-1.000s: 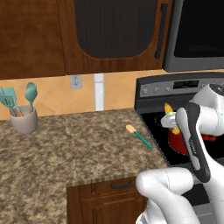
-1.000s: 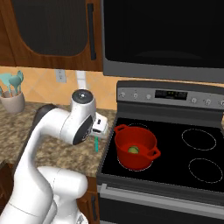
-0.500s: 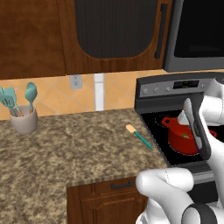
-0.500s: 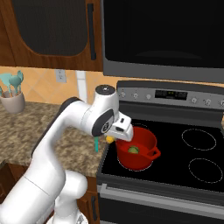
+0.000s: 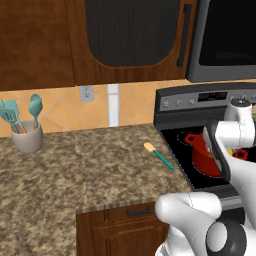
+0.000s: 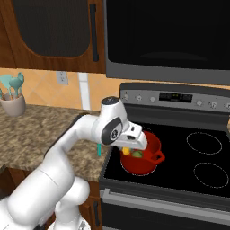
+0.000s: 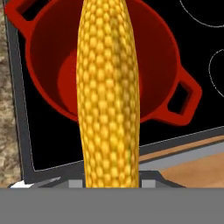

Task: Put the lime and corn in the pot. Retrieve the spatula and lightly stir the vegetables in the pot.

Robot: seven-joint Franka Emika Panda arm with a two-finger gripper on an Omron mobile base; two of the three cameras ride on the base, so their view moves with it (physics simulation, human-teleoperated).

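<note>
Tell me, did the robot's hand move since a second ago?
Yes. The gripper with the corn went right, from beside the stove's edge to over the red pot.

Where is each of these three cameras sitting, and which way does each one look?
Left base view: behind the arm on its left, looking forward and down over the counter, spatula and stove; the white arm rises at lower right.
Right base view: behind on the right, facing the stove; the arm reaches from lower left to the pot, with the lime inside.
Hand view: on the hand, looking down along the corn into the pot.
All three share the red pot.
</note>
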